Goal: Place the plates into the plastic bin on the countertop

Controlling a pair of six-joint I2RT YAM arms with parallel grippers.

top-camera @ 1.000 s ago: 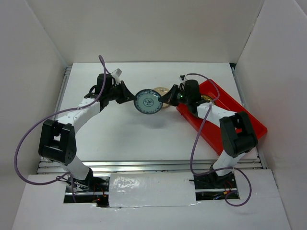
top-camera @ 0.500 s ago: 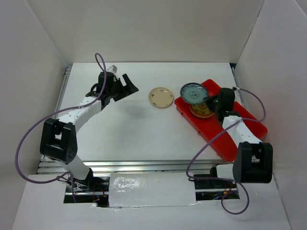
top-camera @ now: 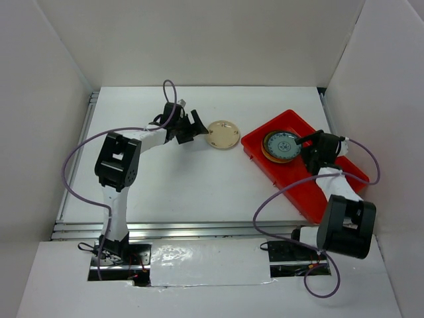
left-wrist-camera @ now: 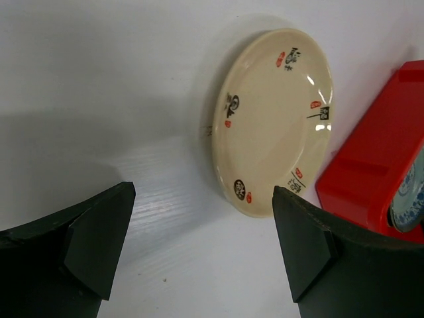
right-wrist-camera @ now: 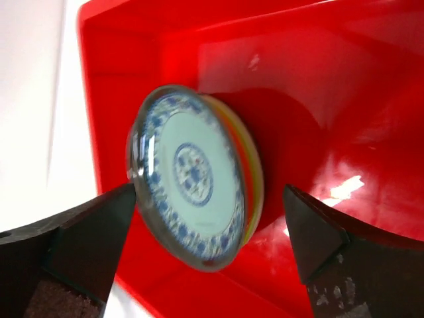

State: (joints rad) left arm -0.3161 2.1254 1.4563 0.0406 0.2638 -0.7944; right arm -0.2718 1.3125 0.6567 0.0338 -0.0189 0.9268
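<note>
From above, the bench (top-camera: 185, 185) is a white slab boxed in by plain white walls (top-camera: 212, 40) on three sides, with a metal rail (top-camera: 199, 228) along its near edge. The red bin (top-camera: 324, 192) lies angled at the right, close to the right wall. In its far end a blue-patterned plate (top-camera: 283, 146) lies on top of the stacked plates (top-camera: 267, 154). The right hand (top-camera: 303, 147) is just beside it, fingers spread. A beige plate (top-camera: 222, 134) lies on the open bench just left of the bin. The left hand (top-camera: 193, 126) is beside it, spread and empty.

The left wrist view shows the left hand (left-wrist-camera: 202, 192) wide apart, with bare bench between the fingers. The beige plate (left-wrist-camera: 271, 122) is just ahead, close to the bin wall (left-wrist-camera: 371, 172).

The right wrist view shows the right hand (right-wrist-camera: 209, 192) spread, holding nothing. The blue-patterned plate (right-wrist-camera: 192, 175) rests on yellow and orange rims (right-wrist-camera: 250, 179), near the bin's corner (right-wrist-camera: 106, 59).
</note>
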